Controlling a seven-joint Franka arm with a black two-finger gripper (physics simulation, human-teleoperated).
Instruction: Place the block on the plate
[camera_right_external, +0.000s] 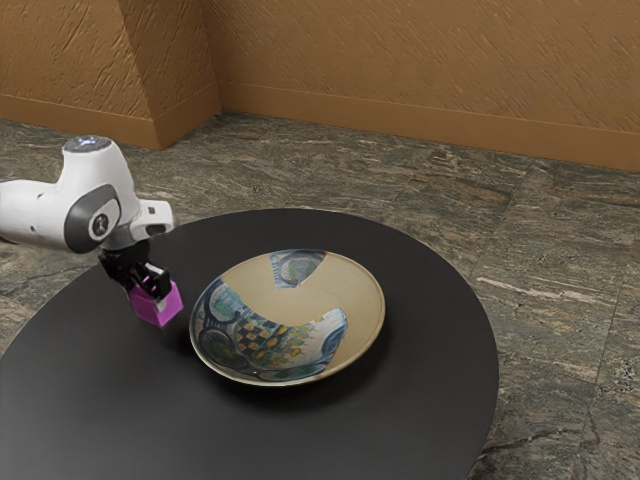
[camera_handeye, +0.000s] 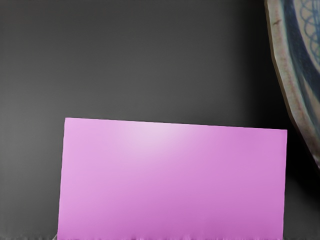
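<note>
So the block (camera_handeye: 172, 182) looks like smooth plastic, mostly matt with a soft sheen. Plate (camera_right_external: 365, 300) is glossy, like glazed ceramic, tbh. Counter (camera_right_external: 430, 420) is smooth and dark, kinda satin. Floor (camera_right_external: 550, 290) looks like veined stone, and the wall (camera_right_external: 400, 60) is rough, like textured plaster. Arm (camera_right_external: 40, 215) has a smooth, plasticky white shell.

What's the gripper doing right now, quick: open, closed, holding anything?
Gripper: closed on the magenta block, jaws on two sides of it, beside the plate.
</note>
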